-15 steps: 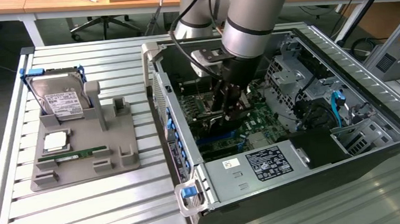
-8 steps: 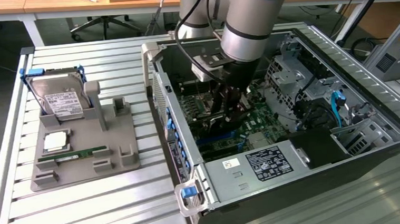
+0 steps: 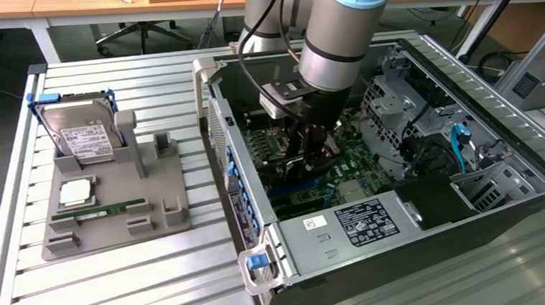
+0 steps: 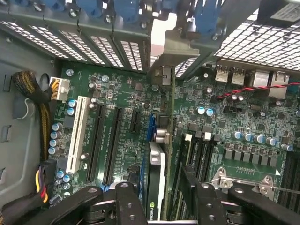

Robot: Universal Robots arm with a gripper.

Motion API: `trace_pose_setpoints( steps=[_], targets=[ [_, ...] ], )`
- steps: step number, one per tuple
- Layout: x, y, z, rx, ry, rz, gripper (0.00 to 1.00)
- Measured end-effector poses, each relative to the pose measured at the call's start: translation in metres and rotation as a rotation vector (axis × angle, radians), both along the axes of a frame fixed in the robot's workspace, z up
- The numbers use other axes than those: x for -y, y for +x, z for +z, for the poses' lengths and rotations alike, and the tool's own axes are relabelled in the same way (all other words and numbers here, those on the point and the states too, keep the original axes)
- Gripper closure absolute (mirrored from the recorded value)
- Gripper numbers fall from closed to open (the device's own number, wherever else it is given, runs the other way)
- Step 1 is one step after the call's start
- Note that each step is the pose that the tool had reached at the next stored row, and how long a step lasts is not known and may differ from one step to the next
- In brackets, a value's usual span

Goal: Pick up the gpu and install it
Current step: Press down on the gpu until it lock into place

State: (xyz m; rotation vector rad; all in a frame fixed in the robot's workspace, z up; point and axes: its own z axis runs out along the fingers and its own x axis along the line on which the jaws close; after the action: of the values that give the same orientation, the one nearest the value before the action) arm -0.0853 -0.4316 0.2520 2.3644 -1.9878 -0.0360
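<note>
The gpu [image 4: 157,176] stands on edge on the green motherboard [image 4: 117,93], in line with a blue slot [image 4: 151,126]. Its silvery bracket end [image 4: 164,70] reaches the case's perforated rear wall. My gripper [image 4: 161,206] straddles the card. One black finger [image 4: 129,201] is close beside it, and the other finger [image 4: 201,201] stands off with a visible gap, so the gripper is open. In the exterior view my gripper [image 3: 315,149] reaches down inside the open computer case [image 3: 504,172], low over the motherboard.
A grey holder tray [image 3: 115,235] at the exterior view's left carries a hard drive [image 3: 84,140], a square chip [image 3: 76,191] and a green memory stick [image 3: 99,210]. Inside the case are a power supply [image 3: 355,226], drive cages [image 3: 395,108] and cable bundles [image 4: 28,93].
</note>
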Motion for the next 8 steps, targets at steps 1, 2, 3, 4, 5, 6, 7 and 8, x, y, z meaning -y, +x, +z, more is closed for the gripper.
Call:
trace_pose_setpoints(
  steps=[1,2,3,4,5,6,7,8],
  targets=[
    [0.0,-0.0008,-0.0018,0.0001,0.0001,0.0,0.52],
    [0.0,-0.0012,-0.002,0.0,-0.0001,0.0,0.52],
    [0.0,-0.0012,-0.002,0.0,0.0,0.0,0.52],
    [0.0,-0.0012,-0.002,0.0,0.0,0.0,0.52],
    [0.0,-0.0012,-0.002,0.0,0.0,0.0,0.52],
    [0.0,-0.0012,-0.002,0.0,0.0,0.0,0.53],
    [0.0,-0.0012,-0.002,0.0,0.0,0.0,0.53],
    [0.0001,-0.0012,-0.0019,0.0,-0.0004,0.0,0.72]
  ],
)
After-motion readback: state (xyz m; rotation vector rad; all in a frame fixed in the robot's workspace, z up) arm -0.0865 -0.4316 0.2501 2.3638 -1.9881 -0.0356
